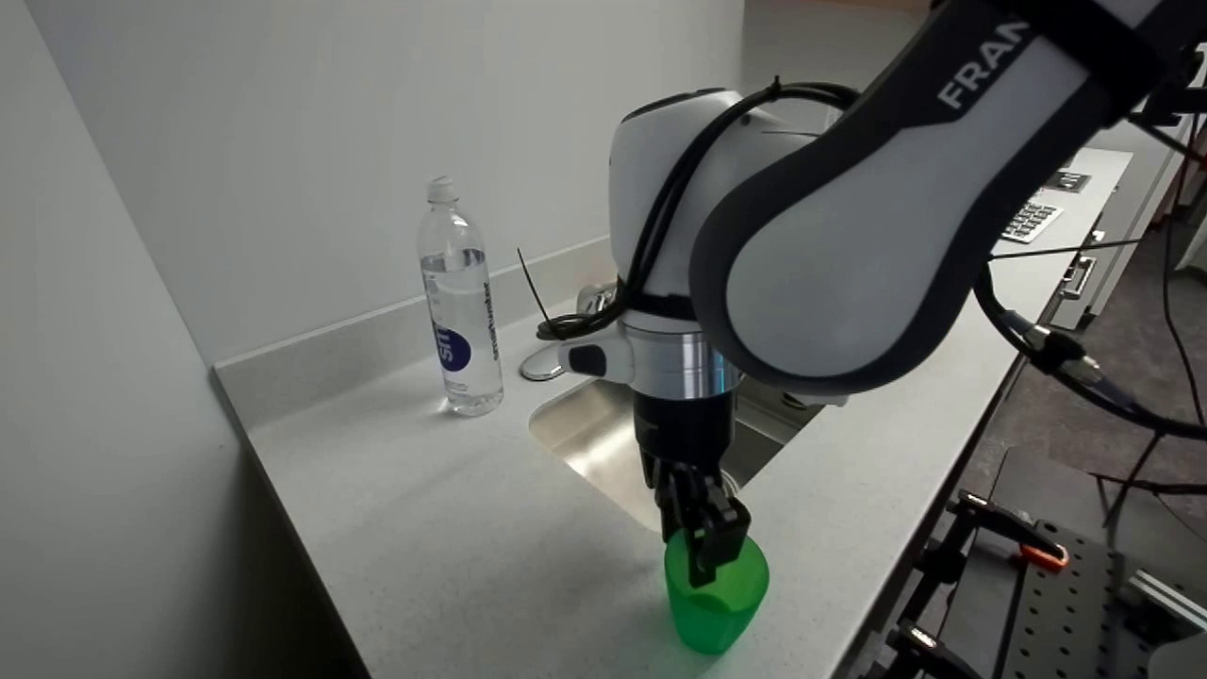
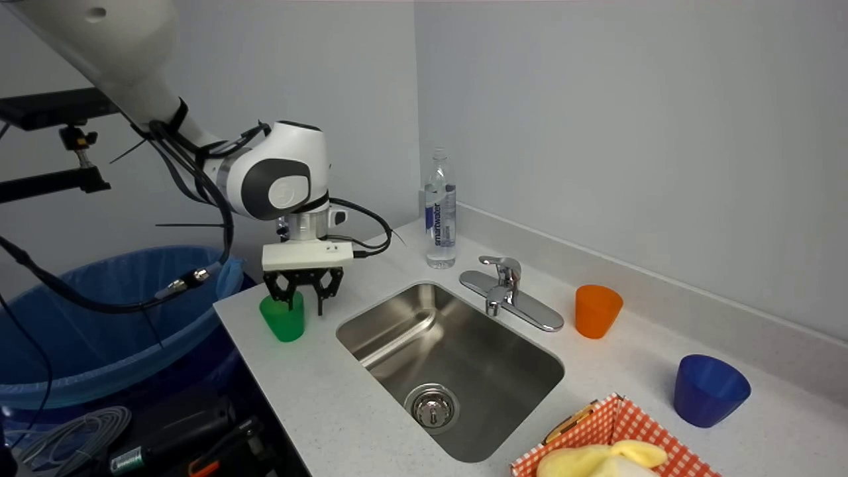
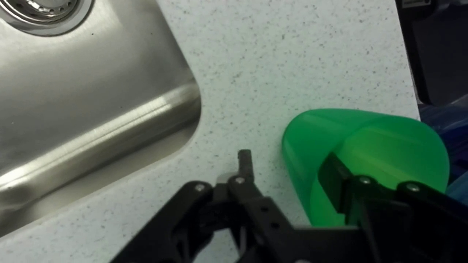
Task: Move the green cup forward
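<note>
Robotiq gripper (image 2: 305, 309): fingers apart at the green tumbler (image 3: 395, 149) (one over its mouth).
Steel sink (image 2: 457, 354): beside the tumbler.

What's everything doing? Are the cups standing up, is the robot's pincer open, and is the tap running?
Green cup: upright, not gripped
Pincer: open, one finger over or in the green cup's mouth
Orange cup: upright
Blue cup: upright
Water bottle: upright, capped
Tap: not running, as far as the pictures show
Checked basket: open on top, yellow thing inside
Big blue bin: open on top
</note>
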### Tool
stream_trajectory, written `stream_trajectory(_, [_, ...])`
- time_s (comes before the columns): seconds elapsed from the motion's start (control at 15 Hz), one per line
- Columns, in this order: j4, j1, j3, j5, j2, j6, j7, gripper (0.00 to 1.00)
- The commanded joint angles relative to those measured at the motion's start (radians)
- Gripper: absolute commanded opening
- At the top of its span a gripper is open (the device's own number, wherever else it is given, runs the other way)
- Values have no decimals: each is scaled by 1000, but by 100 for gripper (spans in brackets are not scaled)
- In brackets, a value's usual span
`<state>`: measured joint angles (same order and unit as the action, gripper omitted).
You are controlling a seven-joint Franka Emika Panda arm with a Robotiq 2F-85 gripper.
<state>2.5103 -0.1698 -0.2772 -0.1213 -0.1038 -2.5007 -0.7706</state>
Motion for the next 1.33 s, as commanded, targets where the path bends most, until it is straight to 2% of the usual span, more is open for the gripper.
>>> stream_trajectory(0.0, [10,-6,5,21,12,-36,-6,83])
stream_trajectory(0.13, [6,-5,5,22,20,-34,-9,98])
stream_trajectory(0.2, [3,-5,3,14,25,-32,-16,100])
stream_trajectory(0.47, [-12,-6,-4,-22,51,-17,-50,100])
stream_trajectory(1.0, [-46,-15,10,-166,130,38,-212,100])
stream_trajectory(1.27, [-56,-25,18,-129,103,5,-172,100])
